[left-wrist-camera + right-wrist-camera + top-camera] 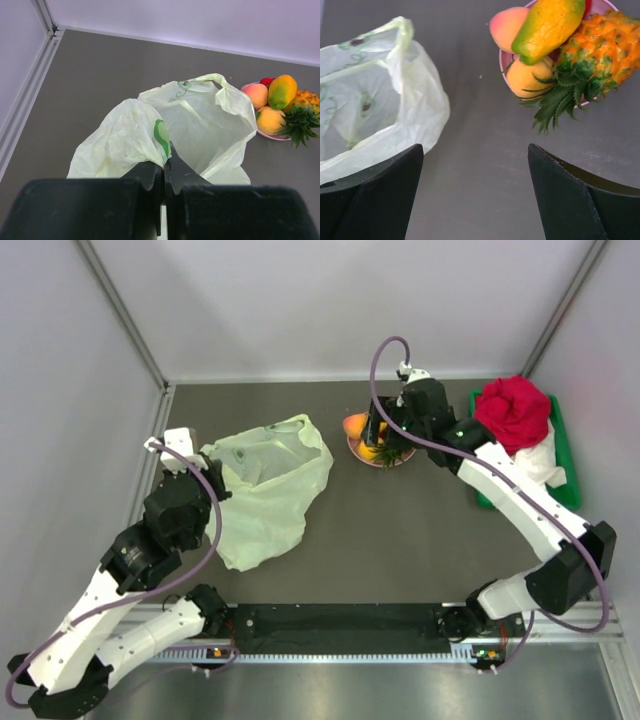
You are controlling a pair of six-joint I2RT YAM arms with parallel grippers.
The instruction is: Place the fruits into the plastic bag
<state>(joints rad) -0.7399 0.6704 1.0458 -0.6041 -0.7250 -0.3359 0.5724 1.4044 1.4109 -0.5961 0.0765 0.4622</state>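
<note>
Fruits (547,25) lie just beyond the spread right hand (475,150).

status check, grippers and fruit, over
Left gripper shut on plastic bag edge. Right gripper open, empty, by fruits, all on pink plate. Nothing seen between plate and bag.

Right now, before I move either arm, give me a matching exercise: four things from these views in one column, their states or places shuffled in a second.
1. left pincer
2. right pincer
3. small orange pineapple with green crown
4. big red cloth bundle

A. on the green rectangular tray
B. open, holding nothing
C. shut on the thin pale-green plastic bag
D. on the round pink plate

Pairs: 1-C, 2-B, 3-D, 4-A.
</note>
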